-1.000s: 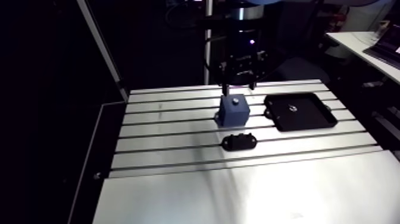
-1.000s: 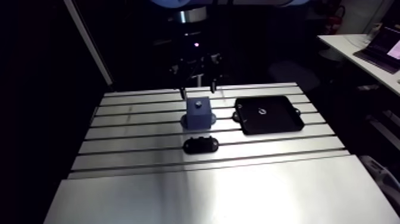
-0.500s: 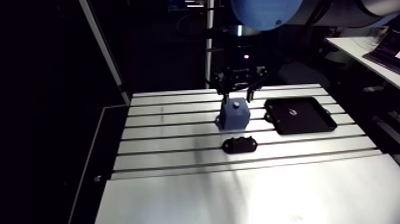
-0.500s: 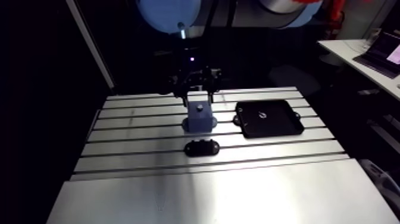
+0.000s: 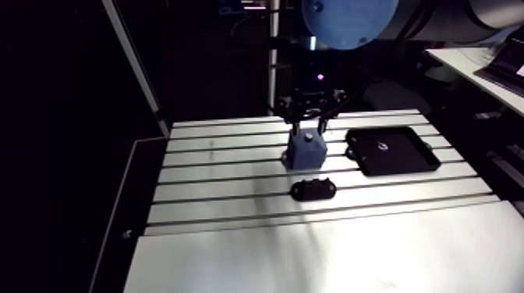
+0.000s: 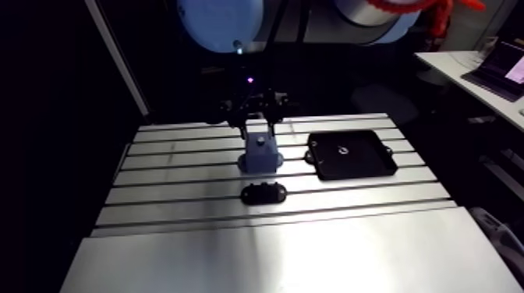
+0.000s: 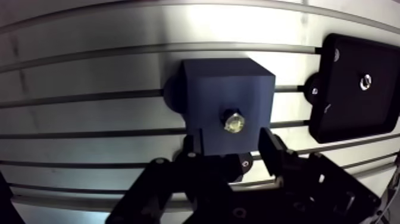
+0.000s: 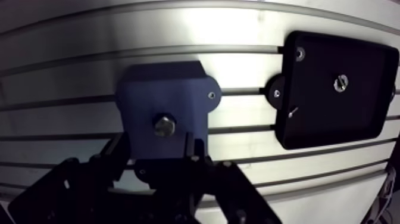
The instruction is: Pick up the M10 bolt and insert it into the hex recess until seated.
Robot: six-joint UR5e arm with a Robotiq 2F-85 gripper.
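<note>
- Claw [image 7: 233,154] is spread wide with nothing in it. In the wrist view the fingers [image 7: 272,150] sit either side of the block's near edge.
- Bolt [image 7: 234,123] isn't in the claw. It's standing in the hole on top of the blue block [image 7: 226,95] with its shiny hex head poking out. Can't tell if it's fully down.
- In the arm view the claw hangs right over the block, near the back of the slotted desk [image 5: 234,234].
- A black tray [image 7: 345,113] lies flat beside the block, apart from it, with a small screw [image 7: 365,81] in the middle.
- A little black bracket [image 5: 313,188] lies on the desk just in front of the block, not touching it.
</note>
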